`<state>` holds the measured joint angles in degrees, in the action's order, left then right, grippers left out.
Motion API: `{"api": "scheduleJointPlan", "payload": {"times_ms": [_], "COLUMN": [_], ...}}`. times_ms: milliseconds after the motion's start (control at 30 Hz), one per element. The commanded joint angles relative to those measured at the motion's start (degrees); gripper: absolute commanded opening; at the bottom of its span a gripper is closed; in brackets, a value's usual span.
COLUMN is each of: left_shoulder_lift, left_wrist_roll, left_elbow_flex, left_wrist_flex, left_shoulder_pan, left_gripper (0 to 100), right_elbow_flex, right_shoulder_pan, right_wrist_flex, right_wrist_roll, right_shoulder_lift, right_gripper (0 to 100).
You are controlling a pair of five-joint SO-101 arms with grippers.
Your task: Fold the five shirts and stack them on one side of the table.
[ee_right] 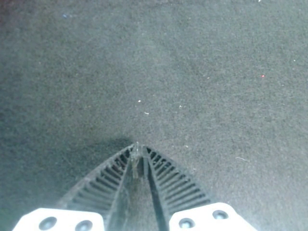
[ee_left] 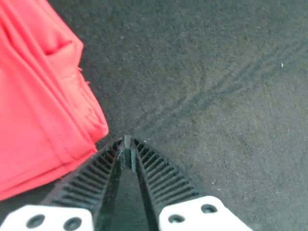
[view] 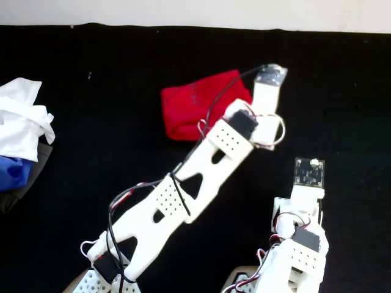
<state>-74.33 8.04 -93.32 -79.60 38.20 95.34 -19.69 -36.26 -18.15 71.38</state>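
The left pincer (ee_left: 127, 145) is closed on nothing, its tips just above the black table (view: 91, 159) just beside one folded red shirt (view: 195, 107). The right pincer (ee_right: 137, 150) is also closed and empty, over bare table well apart from the shirt. At the table's left edge lies one loose heap (view: 21, 143): white on top, blue and a dark piece beneath.
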Motion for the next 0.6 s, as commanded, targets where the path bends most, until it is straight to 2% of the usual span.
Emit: {"api": "scheduleJointPlan", "payload": {"times_ms": [0,233,400,567], "left_shoulder_lift": [1.10,9.27,8.40,3.21], "left_wrist_roll": [0.53,0.44,0.18,0.18], "left_elbow_flex": [-1.98,-1.80,-1.54,-1.71], "left_wrist_flex": [0.44,-2.73,-6.33,-5.10], "left_shoulder_pan": [-0.04,-4.09,-5.23,-8.22], "left_gripper": [1,1,1,1], "right_elbow_flex": [4.00,4.00,4.00,4.00], "right_shoulder_pan": [0.84,0.84,0.84,0.84], "right_wrist_flex": [1.27,1.36,1.36,1.36], "right_wrist_roll": [0.00,0.00,0.00,0.00], "right_shoulder_lift": [0.75,0.75,0.75,0.75], "right_gripper": [0.5,0.5,0.5,0.5]}}
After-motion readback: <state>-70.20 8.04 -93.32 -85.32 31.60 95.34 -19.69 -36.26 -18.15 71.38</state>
